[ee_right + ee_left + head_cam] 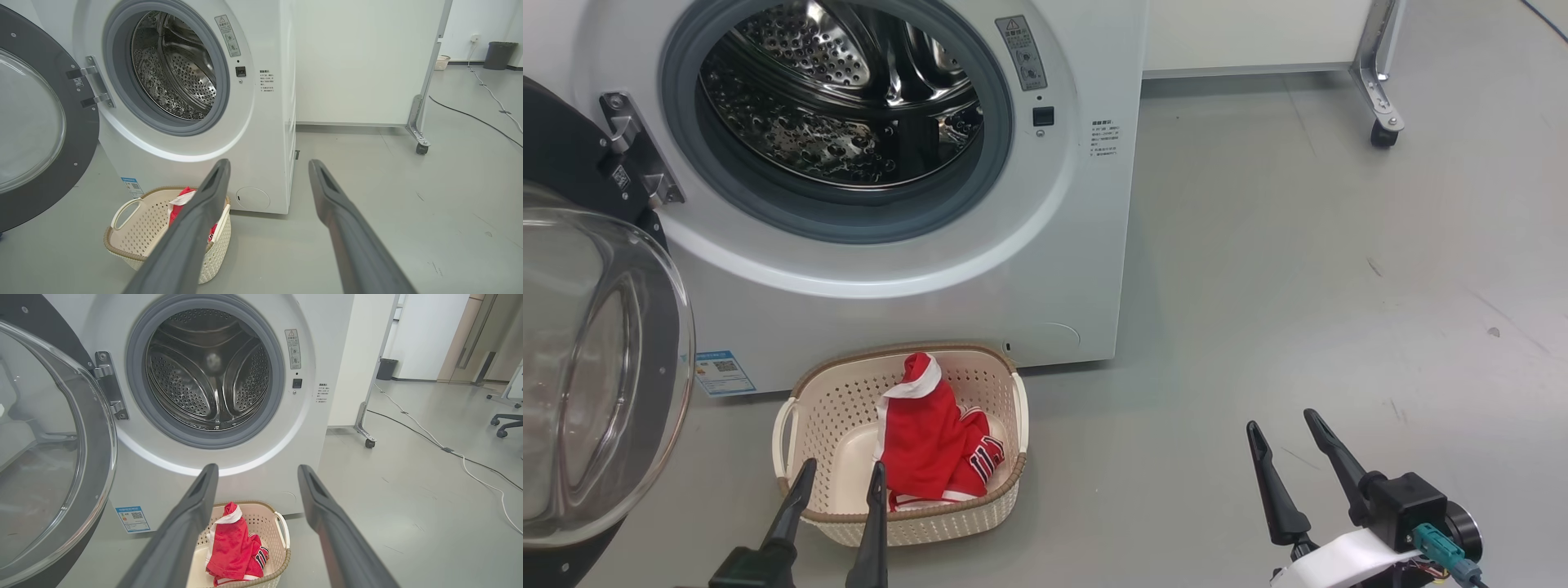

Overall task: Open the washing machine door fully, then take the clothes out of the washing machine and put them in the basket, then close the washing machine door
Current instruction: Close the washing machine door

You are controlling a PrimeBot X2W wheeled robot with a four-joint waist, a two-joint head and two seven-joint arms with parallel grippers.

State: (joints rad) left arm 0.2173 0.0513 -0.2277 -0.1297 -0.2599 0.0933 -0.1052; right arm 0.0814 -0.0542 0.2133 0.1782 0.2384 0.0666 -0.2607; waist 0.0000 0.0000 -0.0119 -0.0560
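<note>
Left gripper (844, 465) and right gripper (1281, 420) gape empty, red jersey clothes (927, 445) in cream perforated basket (947, 527) just ahead of left jaws; black-rimmed glass door (596, 367), leftward, likely wants a steady outer-rim push shut.

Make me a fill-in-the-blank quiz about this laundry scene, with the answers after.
1. The washing machine door stands ____.
2. The basket holds a ____ jersey.
3. The steel drum is ____.
4. The left gripper and right gripper each hold ____.
Answers: open; red; empty; nothing.
</note>
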